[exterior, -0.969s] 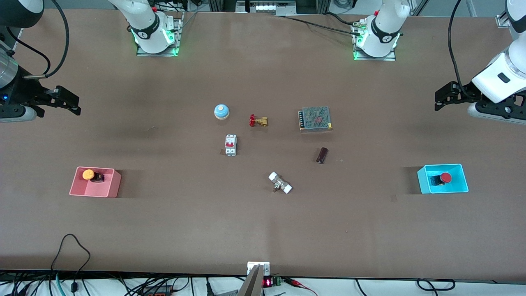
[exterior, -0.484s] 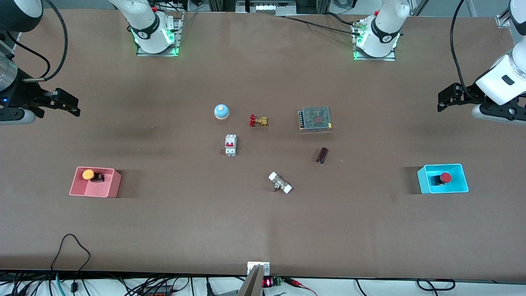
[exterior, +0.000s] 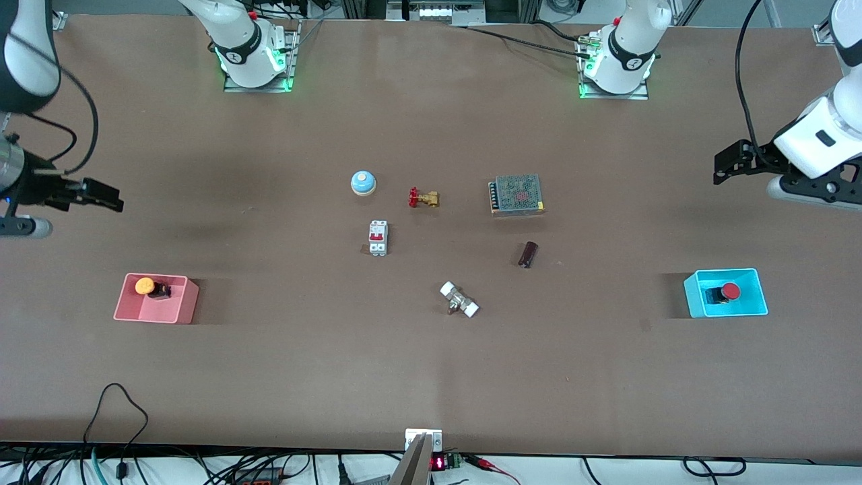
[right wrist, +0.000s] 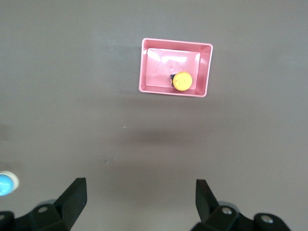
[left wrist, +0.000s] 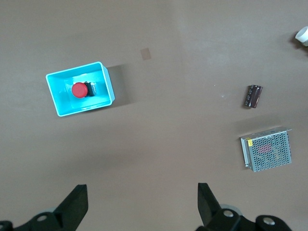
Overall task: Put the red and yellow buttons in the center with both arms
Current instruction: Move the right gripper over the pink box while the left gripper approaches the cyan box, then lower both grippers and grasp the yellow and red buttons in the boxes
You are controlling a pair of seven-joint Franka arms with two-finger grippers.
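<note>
The yellow button (exterior: 147, 287) sits in the pink bin (exterior: 182, 304) toward the right arm's end of the table; it also shows in the right wrist view (right wrist: 182, 81). The red button (exterior: 728, 292) sits in the cyan bin (exterior: 693, 295) toward the left arm's end; it also shows in the left wrist view (left wrist: 80, 90). My right gripper (exterior: 108, 200) is open and empty, up in the air over bare table beside the pink bin. My left gripper (exterior: 722, 168) is open and empty, up over bare table beside the cyan bin. The center (exterior: 431, 256) is brown tabletop among small parts.
Around the middle lie a blue bell (exterior: 363, 182), a brass valve with a red handle (exterior: 423, 198), a white breaker (exterior: 378, 238), a metal mesh box (exterior: 516, 195), a dark cylinder (exterior: 528, 254) and a white-capped fitting (exterior: 459, 300).
My right gripper has moved lower and a little nearer to the pink bin. My left gripper has shifted slightly. The buttons have not moved.
</note>
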